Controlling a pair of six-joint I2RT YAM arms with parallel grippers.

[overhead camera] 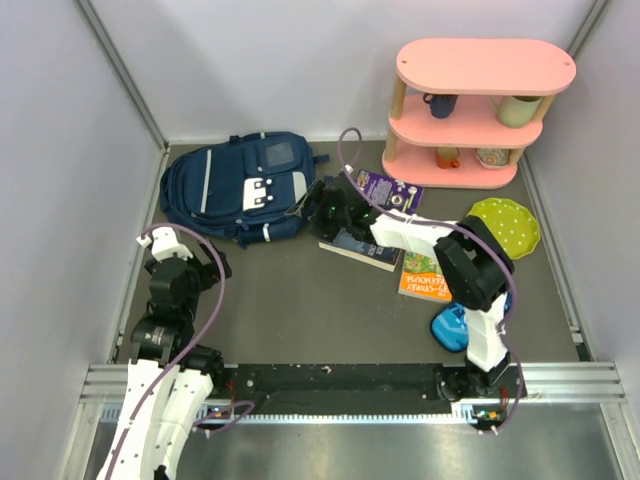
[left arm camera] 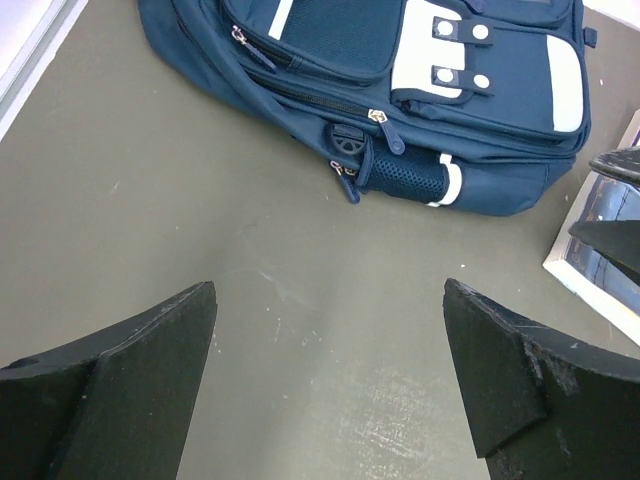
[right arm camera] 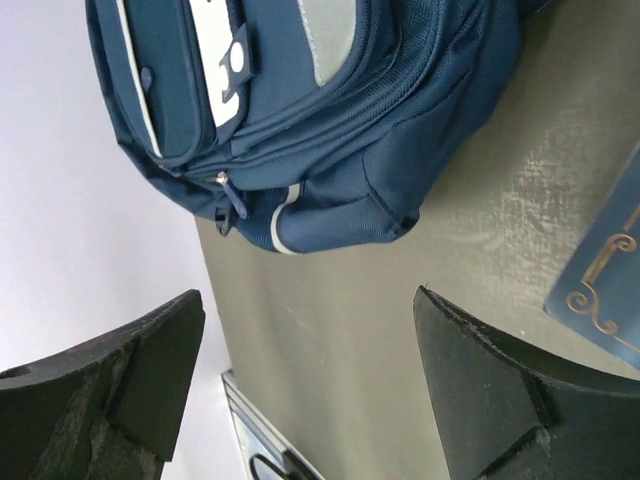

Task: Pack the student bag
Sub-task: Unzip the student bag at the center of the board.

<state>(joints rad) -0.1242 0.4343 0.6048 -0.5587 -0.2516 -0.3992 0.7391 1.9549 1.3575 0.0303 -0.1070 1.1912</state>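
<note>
The student bag (overhead camera: 240,185) is a navy backpack with white stripes and white buckle patches, lying flat at the back left of the table. It also shows in the left wrist view (left arm camera: 400,100) and the right wrist view (right arm camera: 300,110). Its zips look closed. My right gripper (overhead camera: 318,208) is open and empty just beside the bag's right end, above bare table (right arm camera: 308,300). My left gripper (overhead camera: 172,245) is open and empty over bare table (left arm camera: 328,290), in front of the bag and apart from it.
A dark blue book (overhead camera: 360,248), a purple book (overhead camera: 390,190) and an orange book (overhead camera: 422,278) lie right of the bag. A blue pencil case (overhead camera: 450,325) is partly hidden by the right arm. A green dotted plate (overhead camera: 505,225) and a pink shelf (overhead camera: 470,110) with cups stand at the back right.
</note>
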